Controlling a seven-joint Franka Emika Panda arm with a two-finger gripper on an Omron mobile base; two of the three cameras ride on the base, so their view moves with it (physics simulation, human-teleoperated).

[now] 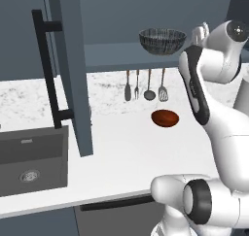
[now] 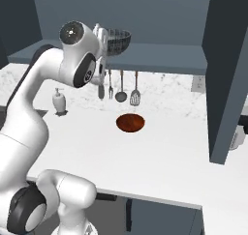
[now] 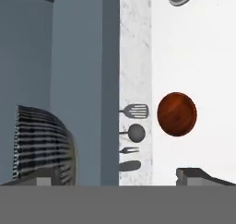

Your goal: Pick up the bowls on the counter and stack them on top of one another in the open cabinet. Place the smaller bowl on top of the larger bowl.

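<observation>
Gripper (image 3: 120, 174): raised to cabinet-shelf height beside the larger bowl, fingertips (image 3: 196, 174) set wide apart, nothing between them; the hand view is rolled sideways.

Larger bowl (image 1: 162, 40): dark grey, streaked outside, standing upright on the shelf (image 1: 116, 55) of the open cabinet, just beside the robot's hand in the right base view. In the hand view one fingertip lies close against its wall; contact cannot be told.

Smaller bowl (image 1: 165, 118): glossy reddish-brown, upright on the white bench (image 1: 126, 157), below the shelf and apart from the wall.

Cabinet door (image 1: 68, 70): slate-blue, swung open over the bench, with a long black bar handle (image 1: 48, 70).

Utensils (image 1: 145, 87): four hung in a row on the marbled wall, between the shelf and the smaller bowl: a spatula, a fork, a ladle and a slotted turner.

Sink (image 1: 31, 160): dark grey, set into the bench left of the door.

Soap dispenser (image 2: 59, 101): white, at the back of the bench, behind the arm.
</observation>
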